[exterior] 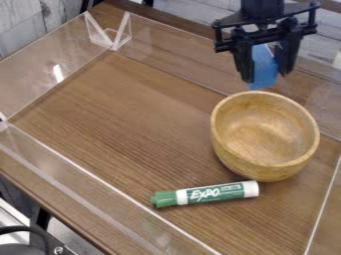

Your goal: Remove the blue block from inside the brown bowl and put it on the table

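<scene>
Gripper (pixel 266 68) hangs in the air at the far right, fingers clamped on the blue block (pixel 265 66), above and just beyond the far rim of the brown bowl (pixel 265 134). Bowl sits on the table (pixel 120 110) at right (its inside bare wood). A green-capped marker (pixel 202 194) lies nearer, just left of the bowl.

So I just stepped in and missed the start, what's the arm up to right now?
The arm's fingers are shut on the blue block, holding it in the air beyond the far rim of the brown bowl. The bowl looks empty. The block has not yet been set on the table. A green-capped marker lies in front of the bowl, untouched.
</scene>
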### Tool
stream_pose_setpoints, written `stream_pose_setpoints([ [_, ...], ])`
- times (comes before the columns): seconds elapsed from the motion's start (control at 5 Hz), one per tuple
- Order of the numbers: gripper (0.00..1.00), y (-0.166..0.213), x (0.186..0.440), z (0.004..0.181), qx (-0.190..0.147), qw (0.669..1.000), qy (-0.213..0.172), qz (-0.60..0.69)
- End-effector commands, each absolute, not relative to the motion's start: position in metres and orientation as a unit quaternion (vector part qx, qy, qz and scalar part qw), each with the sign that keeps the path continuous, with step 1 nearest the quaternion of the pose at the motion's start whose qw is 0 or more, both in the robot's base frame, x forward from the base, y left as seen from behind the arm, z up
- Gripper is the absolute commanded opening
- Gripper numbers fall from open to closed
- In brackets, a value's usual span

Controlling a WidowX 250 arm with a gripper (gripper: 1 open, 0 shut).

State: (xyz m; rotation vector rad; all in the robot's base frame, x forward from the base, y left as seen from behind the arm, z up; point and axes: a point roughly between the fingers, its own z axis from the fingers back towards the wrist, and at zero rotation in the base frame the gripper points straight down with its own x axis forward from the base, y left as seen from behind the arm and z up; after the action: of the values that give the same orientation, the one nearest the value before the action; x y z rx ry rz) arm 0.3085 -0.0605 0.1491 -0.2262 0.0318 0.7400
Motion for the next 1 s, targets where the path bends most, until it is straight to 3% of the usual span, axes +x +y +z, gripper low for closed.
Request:
stream_pose_setpoints([
  [0.0,0.00,-0.0552,0.3078,0.1697,-0.125,0.923,-0.015,0.364],
  [0.8,0.00,-0.0558,0.2988,0.1642,-0.123,0.925,-0.012,0.360],
])
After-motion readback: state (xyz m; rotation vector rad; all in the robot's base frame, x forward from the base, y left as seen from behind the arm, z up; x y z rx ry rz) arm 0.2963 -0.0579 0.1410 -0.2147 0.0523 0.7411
